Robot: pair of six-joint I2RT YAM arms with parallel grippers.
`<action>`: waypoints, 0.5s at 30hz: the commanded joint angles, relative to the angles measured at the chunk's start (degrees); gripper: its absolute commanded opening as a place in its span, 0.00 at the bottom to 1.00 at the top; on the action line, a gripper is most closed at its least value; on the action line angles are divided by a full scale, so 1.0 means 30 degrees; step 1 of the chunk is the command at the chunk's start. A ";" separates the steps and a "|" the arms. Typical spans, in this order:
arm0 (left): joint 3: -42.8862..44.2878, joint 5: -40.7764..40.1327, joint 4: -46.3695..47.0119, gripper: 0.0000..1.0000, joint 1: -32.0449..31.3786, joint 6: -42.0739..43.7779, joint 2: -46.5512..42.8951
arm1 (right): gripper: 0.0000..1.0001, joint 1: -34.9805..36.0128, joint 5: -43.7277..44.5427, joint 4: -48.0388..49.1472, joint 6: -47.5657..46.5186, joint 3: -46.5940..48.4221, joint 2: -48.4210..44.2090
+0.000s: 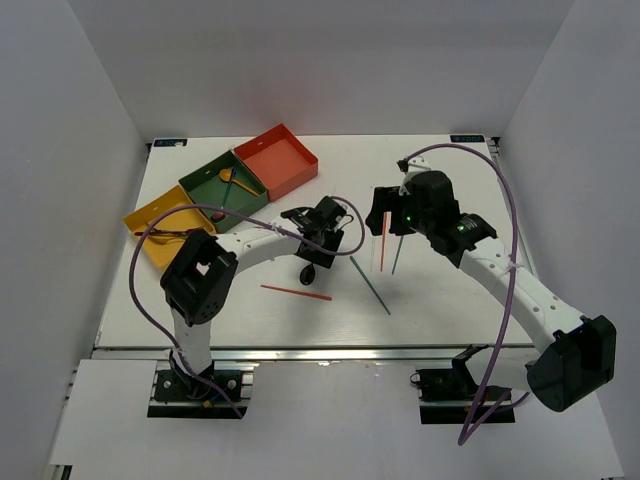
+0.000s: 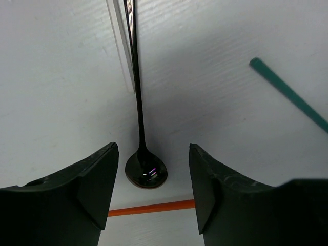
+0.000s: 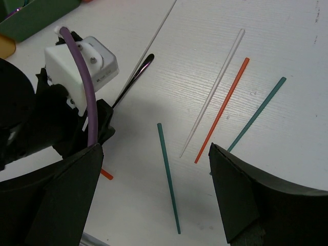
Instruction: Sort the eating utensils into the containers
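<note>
The left fingers (image 2: 97, 179) are hanging spread above the white worktop (image 2: 61, 102), gripping nothing, and the black spoon (image 2: 146, 171) is lying flat with its bowl in the gap between them, roughly centred, its handle running straight away from the wrist camera. That straddle is looking like a line-up for a pinch at the neck, a sensible spot, since a silver chopstick (image 2: 120, 46) is lying just beside the upper handle but stopping short of the bowl, so closing low down is likely avoiding it. An orange chopstick (image 2: 151, 208) is crossing just beneath the bowl, apart from it. Whether the fingertips are touching the worktop is not showing. The right fingers (image 3: 246, 195) are also standing apart and holding nothing, hovering over 4 loose chopsticks: a second silver one (image 3: 212, 92), an orange-red one (image 3: 223, 110) just beside it, and 2 teal ones (image 3: 168, 177) (image 3: 256, 113) flanking them. At the far left, the yellow box (image 1: 150, 218), green box (image 1: 248, 188) and red-orange box (image 1: 278, 160) are sitting in a diagonal row, well apart from the spoon, the green one already holding a gold spoon (image 1: 228, 178).
</note>
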 commanded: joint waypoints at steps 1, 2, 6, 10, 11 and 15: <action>-0.0662 -0.0013 0.0828 0.65 -0.0111 -0.0516 -0.0011 | 0.88 -0.0075 0.0126 -0.0005 -0.0157 -0.0173 -0.0158; -0.0838 -0.0248 0.0799 0.65 -0.0111 -0.0458 0.0164 | 0.88 -0.0046 0.0068 0.0024 -0.0158 -0.0202 -0.0186; -0.1045 -0.0456 0.1500 0.64 -0.0111 -0.0135 0.0166 | 0.88 -0.0075 -0.0108 0.0229 -0.0275 -0.0173 -0.0158; -0.0899 -0.0923 0.1473 0.63 -0.0082 0.0216 0.0809 | 0.88 -0.0046 -0.0167 0.0317 -0.0333 -0.0143 -0.0128; -0.0928 -0.0983 0.1502 0.60 0.0005 0.0304 0.0927 | 0.88 -0.0075 -0.0167 0.0318 -0.0333 -0.0114 -0.0128; -0.1192 -0.1071 0.1737 0.47 0.0181 0.0305 0.1483 | 0.88 -0.0046 -0.0225 0.0435 -0.0363 -0.0085 -0.0128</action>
